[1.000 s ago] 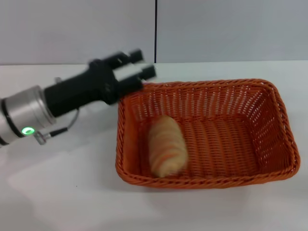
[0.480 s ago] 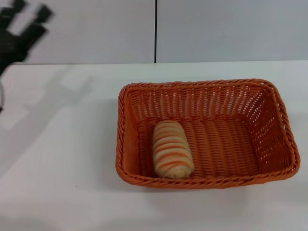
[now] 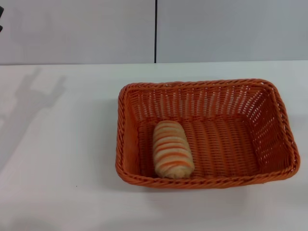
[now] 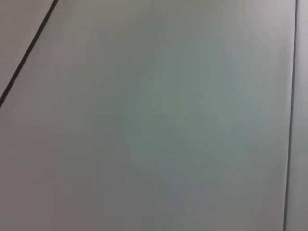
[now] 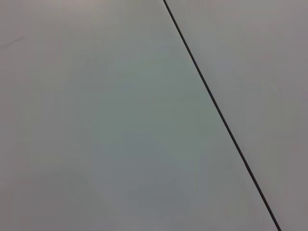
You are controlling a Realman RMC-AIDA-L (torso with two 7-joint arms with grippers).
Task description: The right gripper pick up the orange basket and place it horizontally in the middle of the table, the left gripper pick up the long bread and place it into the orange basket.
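Observation:
The orange basket (image 3: 202,83) lies lengthwise across the middle of the white table (image 3: 57,144) in the head view. Inside it, toward its left end, rests the long bread (image 3: 172,149), striped orange and cream, with one end pointing at the near rim. Only a dark sliver of my left gripper (image 3: 1,19) shows, at the upper left edge of the head view, high above the table and far from the basket. My right gripper is out of view. Both wrist views show only grey wall.
A grey panelled wall with a dark vertical seam (image 3: 155,31) stands behind the table. The arm's shadow (image 3: 33,101) falls on the bare tabletop left of the basket.
My left gripper has pulled away from the basket's left rim, up and to the left, almost out of the head view. The bread has settled in the basket.

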